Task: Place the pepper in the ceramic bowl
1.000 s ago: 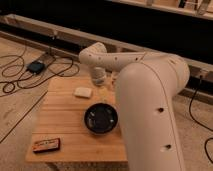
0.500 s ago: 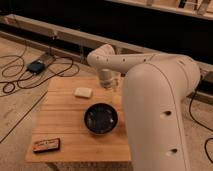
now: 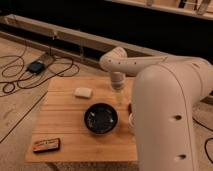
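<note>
The black ceramic bowl sits on the wooden table, right of centre, and looks empty. My gripper hangs from the white wrist above the table's back right part, just behind and to the right of the bowl. A small red-orange bit, apparently the pepper, shows on the table beside the gripper, partly hidden by my big white arm.
A pale flat block lies behind and left of the bowl. An orange-and-black packet lies at the table's front left corner. A white rim peeks out by the arm. Cables and a box lie on the floor at left.
My gripper has moved to the right and lower, from over the table's back middle toward the spot right of the bowl. The things on the table have not moved.
</note>
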`<state>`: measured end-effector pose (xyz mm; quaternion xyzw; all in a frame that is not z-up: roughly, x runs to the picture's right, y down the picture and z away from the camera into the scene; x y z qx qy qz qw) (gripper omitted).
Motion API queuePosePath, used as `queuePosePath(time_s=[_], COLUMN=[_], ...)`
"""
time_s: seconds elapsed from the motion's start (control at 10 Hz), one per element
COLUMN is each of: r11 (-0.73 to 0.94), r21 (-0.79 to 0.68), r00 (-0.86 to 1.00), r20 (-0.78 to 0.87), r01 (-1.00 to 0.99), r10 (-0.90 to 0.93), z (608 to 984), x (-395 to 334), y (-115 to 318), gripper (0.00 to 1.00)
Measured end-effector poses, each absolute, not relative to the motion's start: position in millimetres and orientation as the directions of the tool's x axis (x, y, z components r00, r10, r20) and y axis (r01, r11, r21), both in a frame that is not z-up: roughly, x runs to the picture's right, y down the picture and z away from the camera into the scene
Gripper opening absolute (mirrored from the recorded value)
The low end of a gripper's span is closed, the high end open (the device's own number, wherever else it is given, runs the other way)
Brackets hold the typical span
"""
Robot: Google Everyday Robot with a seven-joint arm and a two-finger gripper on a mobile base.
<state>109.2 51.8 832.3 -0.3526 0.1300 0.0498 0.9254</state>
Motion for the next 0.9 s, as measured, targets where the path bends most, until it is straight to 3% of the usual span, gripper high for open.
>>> queuePosePath(time_s=[0.9], r11=[0.728], r21=[-0.566], r00=[0.904], r20=[-0.391], r01=[-0.385], r10=[0.174], z=[863], x=[157], y=[70], gripper=[0.80])
